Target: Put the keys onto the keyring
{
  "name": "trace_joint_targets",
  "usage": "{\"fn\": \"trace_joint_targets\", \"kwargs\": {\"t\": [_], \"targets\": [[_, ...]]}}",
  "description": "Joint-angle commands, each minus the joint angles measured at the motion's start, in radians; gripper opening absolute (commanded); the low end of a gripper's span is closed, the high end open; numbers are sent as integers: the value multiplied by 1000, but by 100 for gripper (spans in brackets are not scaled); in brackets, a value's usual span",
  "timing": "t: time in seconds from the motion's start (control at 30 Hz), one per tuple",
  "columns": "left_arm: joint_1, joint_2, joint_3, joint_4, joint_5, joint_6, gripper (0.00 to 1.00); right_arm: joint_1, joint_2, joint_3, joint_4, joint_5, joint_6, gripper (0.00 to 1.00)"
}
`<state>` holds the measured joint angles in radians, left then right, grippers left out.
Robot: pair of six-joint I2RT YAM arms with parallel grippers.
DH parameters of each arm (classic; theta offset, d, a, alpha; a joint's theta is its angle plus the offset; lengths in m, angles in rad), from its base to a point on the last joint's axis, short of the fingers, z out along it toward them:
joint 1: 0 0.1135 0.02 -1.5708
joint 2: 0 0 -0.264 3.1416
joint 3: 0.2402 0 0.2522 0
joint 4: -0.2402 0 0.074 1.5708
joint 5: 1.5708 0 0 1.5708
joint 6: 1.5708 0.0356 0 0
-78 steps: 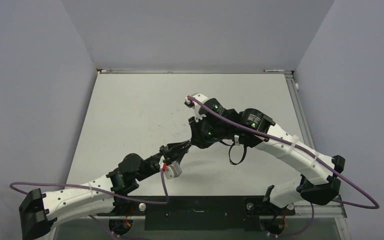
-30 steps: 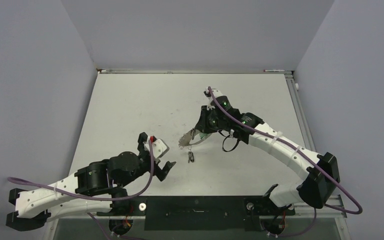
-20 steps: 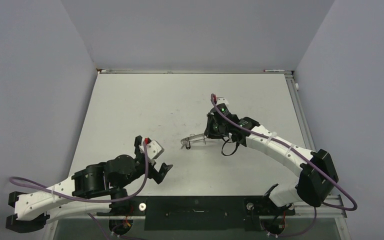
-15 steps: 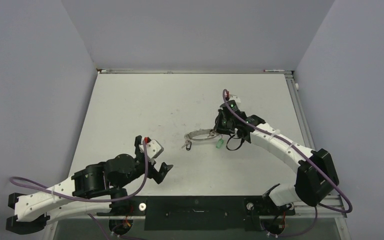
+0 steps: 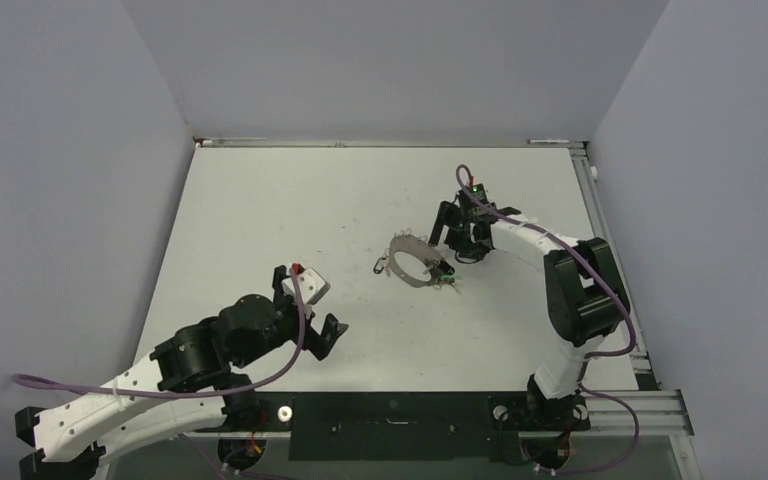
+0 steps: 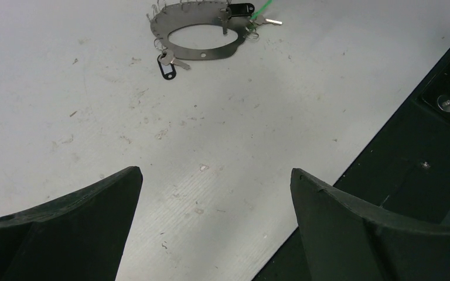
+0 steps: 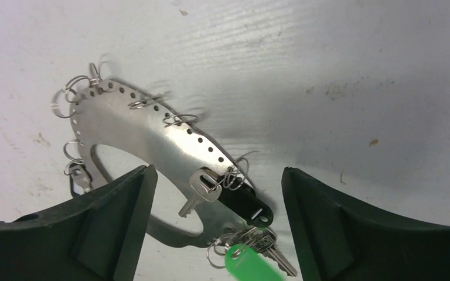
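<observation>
The keyring (image 5: 412, 266) is a flat silvery oval plate with a row of holes and several small wire rings, lying flat on the table. In the right wrist view the keyring (image 7: 152, 137) carries a silvery key (image 7: 202, 188) beside a black tag (image 7: 241, 204). A second key (image 7: 272, 249) with a green tag (image 7: 249, 261) lies at its lower edge. A third key (image 6: 170, 58) with a black tag sits at the plate's other end. My right gripper (image 7: 217, 171) hovers open just above the plate, holding nothing. My left gripper (image 6: 215, 171) is open and empty, well short of the keyring (image 6: 196, 29).
The grey table top (image 5: 280, 220) is scuffed. A black rail (image 6: 439, 117) runs along its near edge by the left gripper. Grey walls enclose the far and side edges.
The right gripper has opened and let go of the keyring, which now lies flat on the table further back. The right arm has folded back to the right. The left arm has drawn back to the left.
</observation>
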<state>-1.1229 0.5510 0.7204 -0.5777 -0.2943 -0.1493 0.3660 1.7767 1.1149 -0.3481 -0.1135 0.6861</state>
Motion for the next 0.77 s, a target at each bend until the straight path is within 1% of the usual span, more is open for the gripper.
{"fn": "trace_joint_targets", "kwargs": {"t": [0.0, 0.1, 0.27, 0.33, 0.43, 0.53, 0.6, 0.67, 0.73], "targets": [[58, -6, -14, 69, 89, -14, 96, -15, -76, 78, 47, -28, -75, 81], [79, -17, -15, 77, 84, -19, 96, -12, -146, 69, 53, 10, -142, 82], [131, -44, -28, 98, 94, -28, 96, 30, -355, -76, 141, 149, -250, 84], [159, -52, -36, 108, 110, -29, 96, 37, -450, -152, 195, 157, -278, 84], [204, -61, -48, 128, 139, -26, 96, 37, -577, -246, 260, 157, -291, 84], [237, -58, -57, 143, 169, -22, 96, 39, -665, -300, 293, 171, -281, 85], [251, -53, -59, 145, 180, -18, 96, 40, -709, -341, 336, 168, -277, 85], [257, -49, -62, 144, 179, -15, 96, 42, -726, -350, 336, 170, -267, 85], [259, -48, -65, 144, 178, -10, 96, 56, -746, -362, 337, 205, -266, 85]]}}
